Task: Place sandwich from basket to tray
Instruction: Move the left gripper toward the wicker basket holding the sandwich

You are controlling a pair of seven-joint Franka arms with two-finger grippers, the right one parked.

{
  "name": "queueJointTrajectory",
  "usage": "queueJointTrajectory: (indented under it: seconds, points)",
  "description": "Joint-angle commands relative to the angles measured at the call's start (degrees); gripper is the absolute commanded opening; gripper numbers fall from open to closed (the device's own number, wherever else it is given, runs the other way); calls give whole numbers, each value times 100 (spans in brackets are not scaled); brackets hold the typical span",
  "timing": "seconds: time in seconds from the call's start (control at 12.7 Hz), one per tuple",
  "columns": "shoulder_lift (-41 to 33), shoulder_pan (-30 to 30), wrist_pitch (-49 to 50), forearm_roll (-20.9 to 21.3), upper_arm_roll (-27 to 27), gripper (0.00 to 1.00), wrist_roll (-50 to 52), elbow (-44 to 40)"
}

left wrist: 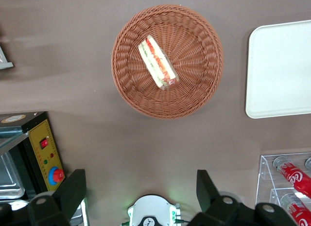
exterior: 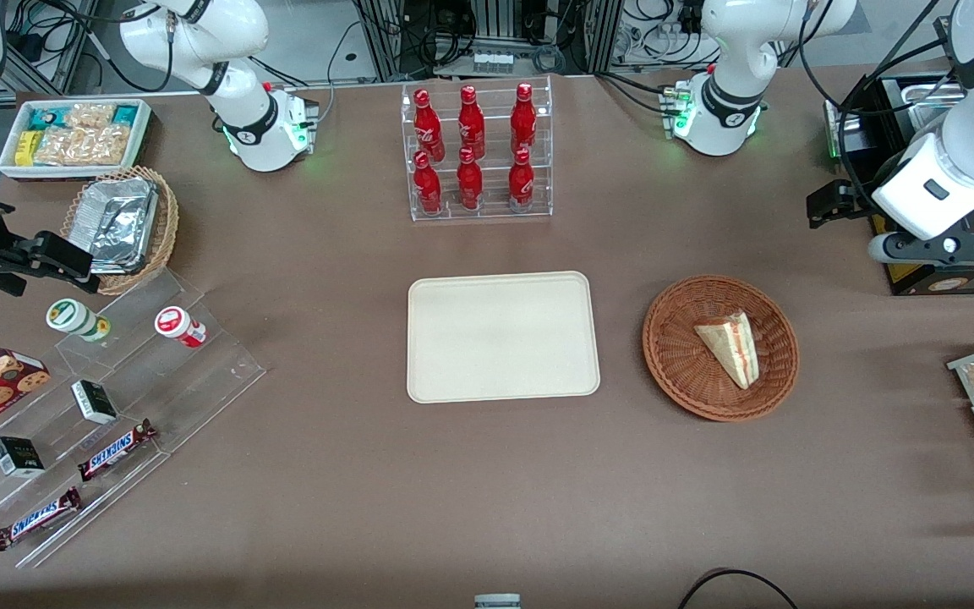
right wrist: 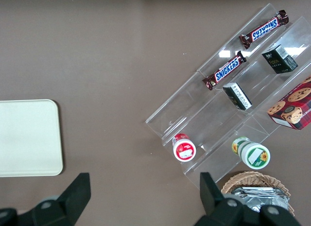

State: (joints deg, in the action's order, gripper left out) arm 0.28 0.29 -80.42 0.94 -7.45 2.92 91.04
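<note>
still at the start: the sandwich [exterior: 729,347] lies in the basket [exterior: 673,359], right of the bare tray [exterior: 503,336] at frame centre. the end effector [left wrist: 141,194] hangs spread above the tabletop [exterior: 487,491]; next, descend and pinch the wedge.

Woven wicker basket [exterior: 720,348] looks rough; tray [exterior: 503,337] smooth and matt; tabletop [exterior: 369,474] matt brown; black gripper [left wrist: 141,194] above looks like matt plastic.
</note>
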Motion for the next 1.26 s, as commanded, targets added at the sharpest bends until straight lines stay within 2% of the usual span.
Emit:
queueJointTrajectory:
  seconds: [0.0,0.39,1.03,1.18]
  points:
    - [-63,77,-79,-94,-38,100,34,18]
    - [69,77,-762,-76,-38,100,34,745]
    - [-63,68,-3880,-41,-55,100,42,3250]
    - [-37,68,-4523,-58,-55,100,121,3620]
